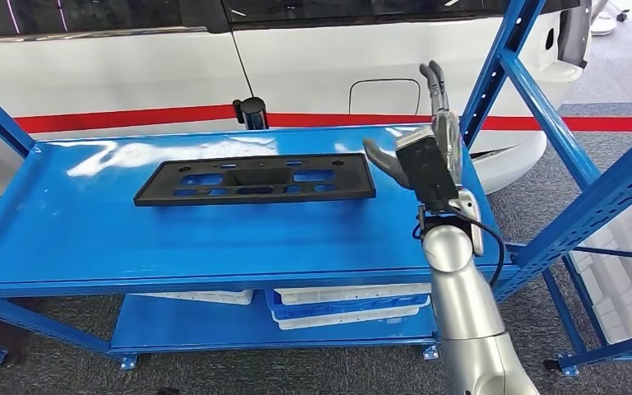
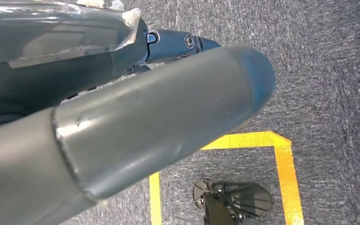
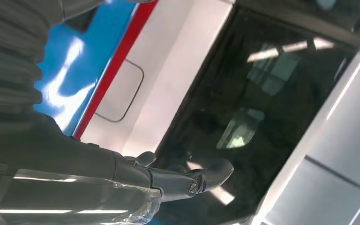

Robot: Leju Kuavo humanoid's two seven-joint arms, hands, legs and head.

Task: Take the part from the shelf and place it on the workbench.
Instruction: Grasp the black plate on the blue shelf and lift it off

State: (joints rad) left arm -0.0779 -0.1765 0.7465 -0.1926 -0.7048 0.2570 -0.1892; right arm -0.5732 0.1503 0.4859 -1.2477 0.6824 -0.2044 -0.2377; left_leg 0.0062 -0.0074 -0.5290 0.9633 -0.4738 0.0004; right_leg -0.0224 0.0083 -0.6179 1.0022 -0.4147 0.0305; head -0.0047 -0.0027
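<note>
Grey carpet (image 1: 601,90), white vehicle (image 1: 313,58) behind

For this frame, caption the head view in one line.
Right hand raised open beside the black part on the blue shelf.

A glossy blue metal shelf (image 1: 90,222) stands on grey carpet (image 1: 535,181), held by blue uprights and slanted braces. On its top level a flat black plastic part (image 1: 255,179) with several cut-out openings lies lengthwise, near the back and a little left of centre. On the lower level, white trays (image 1: 350,295) and a blue tray (image 1: 337,308) sit stacked together toward the right side.
</note>
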